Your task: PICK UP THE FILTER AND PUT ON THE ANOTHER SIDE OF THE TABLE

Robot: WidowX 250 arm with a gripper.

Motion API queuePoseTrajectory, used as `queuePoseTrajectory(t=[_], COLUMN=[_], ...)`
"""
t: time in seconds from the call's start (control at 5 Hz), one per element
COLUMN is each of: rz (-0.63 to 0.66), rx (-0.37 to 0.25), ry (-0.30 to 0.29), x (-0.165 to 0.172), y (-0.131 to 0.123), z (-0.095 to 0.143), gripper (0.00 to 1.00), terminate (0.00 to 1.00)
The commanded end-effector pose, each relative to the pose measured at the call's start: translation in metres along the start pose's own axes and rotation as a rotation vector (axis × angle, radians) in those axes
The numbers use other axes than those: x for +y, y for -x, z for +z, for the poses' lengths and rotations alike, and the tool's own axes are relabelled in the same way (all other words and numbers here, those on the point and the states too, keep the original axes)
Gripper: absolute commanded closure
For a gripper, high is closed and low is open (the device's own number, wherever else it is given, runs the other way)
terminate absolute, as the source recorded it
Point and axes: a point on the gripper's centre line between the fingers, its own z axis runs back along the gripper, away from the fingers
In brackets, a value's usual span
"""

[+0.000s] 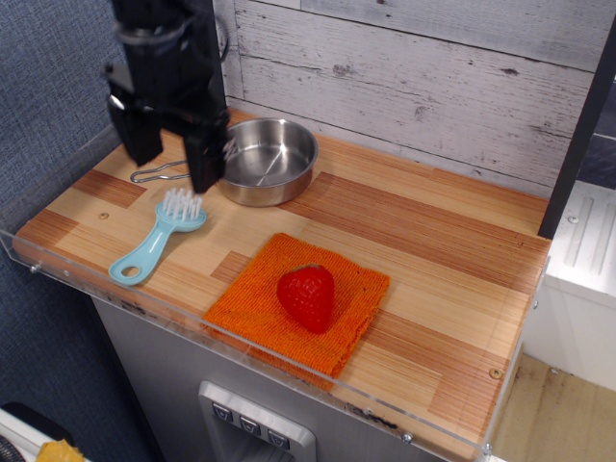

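The filter [154,239] is a light-blue plastic brush with white bristles. It lies flat on the wooden table [433,241] near the front left corner, its holed handle end toward the front edge. My gripper [175,162] hangs above and behind the bristle end, well clear of the brush. Its two black fingers [205,164] stand apart with nothing between them.
A steel pan [262,160] with a wire handle sits behind the brush at back left, just right of the gripper. An orange cloth [296,300] with a red strawberry [306,296] on it lies at the front middle. A clear acrylic rim [192,332] edges the table.
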Motion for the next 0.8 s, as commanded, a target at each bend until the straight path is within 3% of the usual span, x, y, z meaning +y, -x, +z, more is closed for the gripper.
queuePoseTrajectory(t=[0.0,0.6], rz=[0.026,0.141], rx=[0.002,-0.038], ry=[-0.001,0.042], x=[-0.0136,-0.0085], y=[-0.0032,0.0016], z=[0.0180,0.0151], gripper=[0.00,0.00], terminate=[0.00,0.00])
